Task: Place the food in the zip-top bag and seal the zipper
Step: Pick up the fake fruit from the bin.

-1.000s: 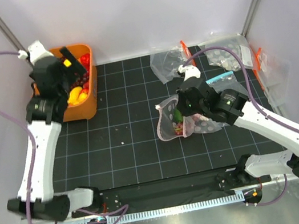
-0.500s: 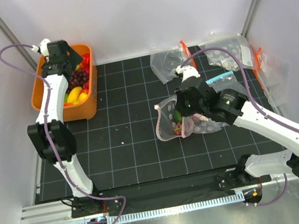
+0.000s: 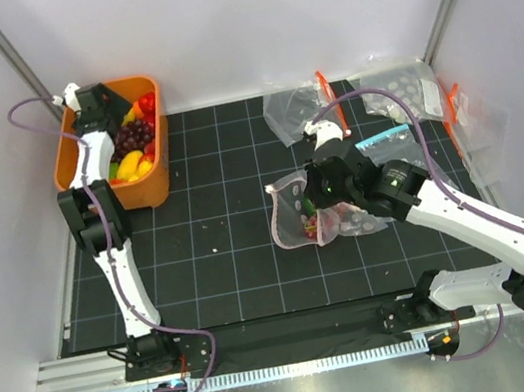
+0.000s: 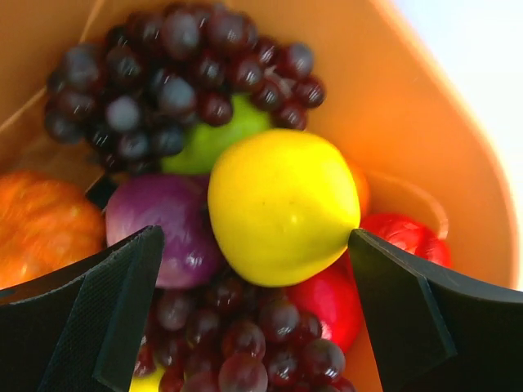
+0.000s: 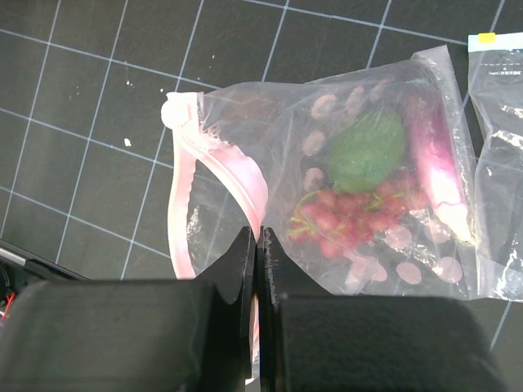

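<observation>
In the left wrist view, black fingers [image 4: 106,310] at both lower corners, spread wide and gripping nothing. Left gripper [image 4: 255,241] over a yellow lemon [image 4: 282,204] in the middle of the frame. Around the lemon, more food: purple grapes [image 4: 163,73] at upper left, a light green piece [image 4: 212,139] just under them, a round purple piece [image 4: 163,229] at left, an orange piece [image 4: 41,220] at the left edge, a red piece [image 4: 327,298] at lower right. All of it inside the orange tub [image 4: 425,139], at the upper left of the top view.

In the right wrist view, fingers [image 5: 241,269] pressed fully together at bottom centre. Right gripper [image 5: 256,245] pinching the pink zipper [image 5: 216,163] where the strip curves down. Zip-top bag [image 5: 359,98] with its mouth to the left and its body to the right, on the black gridded mat [image 5: 82,98]. Inside the bag: a dark green piece [image 5: 368,151], small red grapes [image 5: 351,216], a long pink-and-white piece [image 5: 437,175]. Just beside, at the right edge, a labelled bag [image 5: 498,106].

In the top view, zip-top bag at centre, well apart from the tub. More clear bags [image 3: 293,109] at upper right.
</observation>
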`<state>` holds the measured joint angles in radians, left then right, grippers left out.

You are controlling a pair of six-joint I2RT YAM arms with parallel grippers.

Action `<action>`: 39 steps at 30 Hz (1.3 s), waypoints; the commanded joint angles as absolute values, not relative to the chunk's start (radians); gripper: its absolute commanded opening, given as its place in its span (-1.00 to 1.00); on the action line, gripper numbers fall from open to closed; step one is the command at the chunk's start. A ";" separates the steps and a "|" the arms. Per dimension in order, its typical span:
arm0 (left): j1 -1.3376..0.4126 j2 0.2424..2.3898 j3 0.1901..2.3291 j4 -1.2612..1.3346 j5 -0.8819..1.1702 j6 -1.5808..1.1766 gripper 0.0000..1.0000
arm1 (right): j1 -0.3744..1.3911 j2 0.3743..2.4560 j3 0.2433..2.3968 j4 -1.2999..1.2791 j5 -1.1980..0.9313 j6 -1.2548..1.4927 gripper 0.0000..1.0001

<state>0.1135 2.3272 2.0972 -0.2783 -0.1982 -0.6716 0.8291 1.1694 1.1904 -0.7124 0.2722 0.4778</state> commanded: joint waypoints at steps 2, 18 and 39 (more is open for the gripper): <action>0.190 2.385 2.123 -0.074 -0.111 -0.782 0.99 | 0.825 1.157 1.193 -0.663 0.258 0.460 -0.99; 0.216 2.528 2.218 0.080 0.037 -1.000 0.41 | 0.827 1.187 1.215 -0.661 0.259 0.449 -0.99; 0.152 2.444 2.140 0.040 0.075 -0.942 0.96 | 0.827 1.152 1.186 -0.638 0.226 0.468 -0.99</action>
<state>0.1848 2.5061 2.1590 0.0746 0.0517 -0.9600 0.8291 1.1889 1.1889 -0.6823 0.2386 0.4686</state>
